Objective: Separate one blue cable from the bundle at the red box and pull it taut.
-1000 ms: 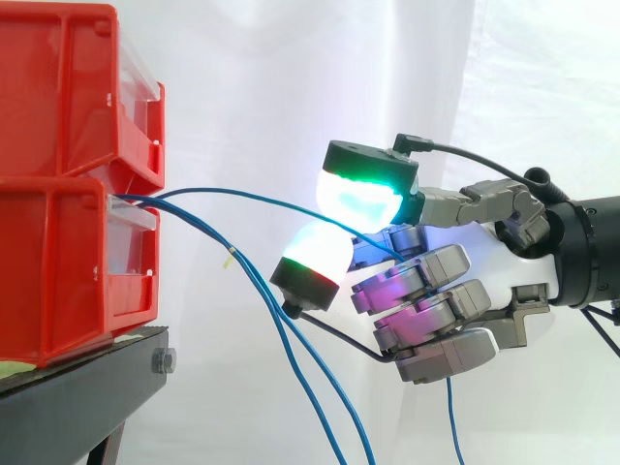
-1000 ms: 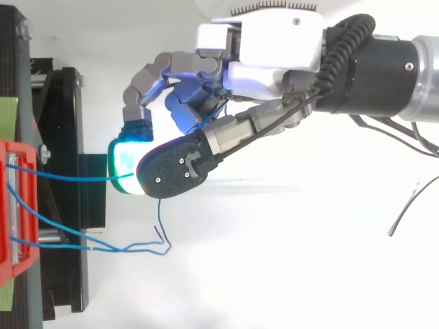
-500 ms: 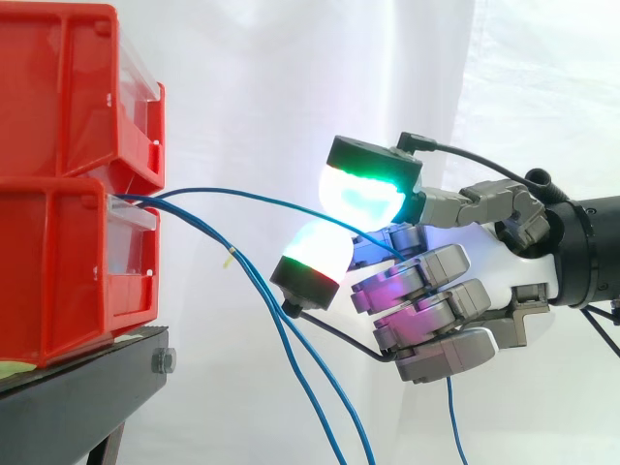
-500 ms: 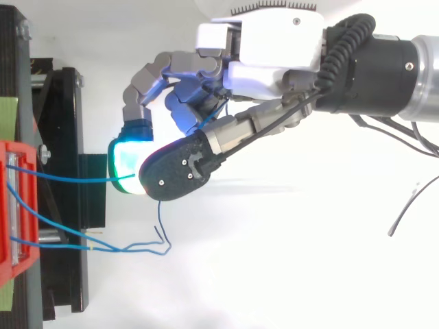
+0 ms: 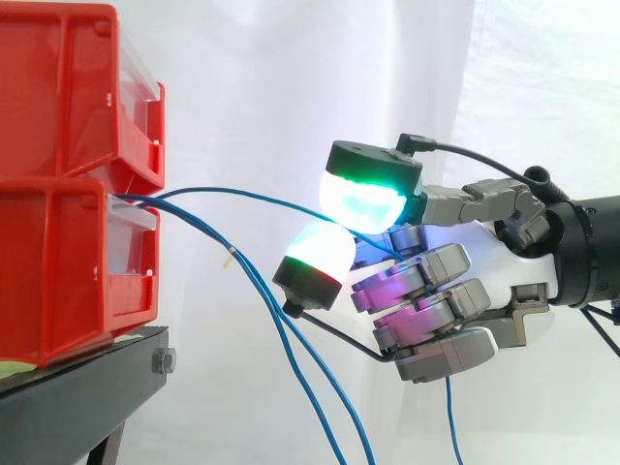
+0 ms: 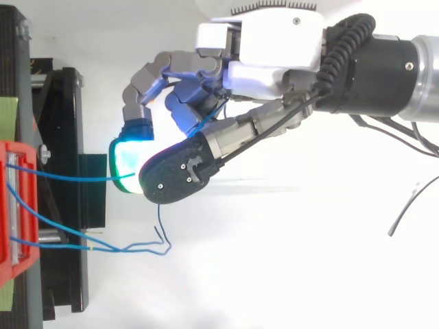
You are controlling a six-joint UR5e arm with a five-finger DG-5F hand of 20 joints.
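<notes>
Two red bins point(image 5: 68, 242) are stacked on a black stand point(image 5: 87, 387) at the left. Several blue cables leave the lower bin's front. One blue cable point(image 5: 262, 201) arcs rightward, apart from the others, and runs between the glowing fingertips point(image 5: 363, 194) into the curled fingers of my hand point(image 5: 436, 300). Its loose end hangs below the hand. The other blue cables point(image 5: 291, 349) droop down from the bin. From above, the held cable point(image 6: 68, 178) sags a little between the red bin point(image 6: 14, 205) and my hand point(image 6: 260, 48).
A white curtain hangs behind everything. The drooping cables lie below and left of the hand, with a kinked cable end point(image 6: 161, 236) between stand and hand. The arm comes in from the right.
The upper glowing pad has dipped very slightly toward the lower one. The cable and the arm are where they were.
</notes>
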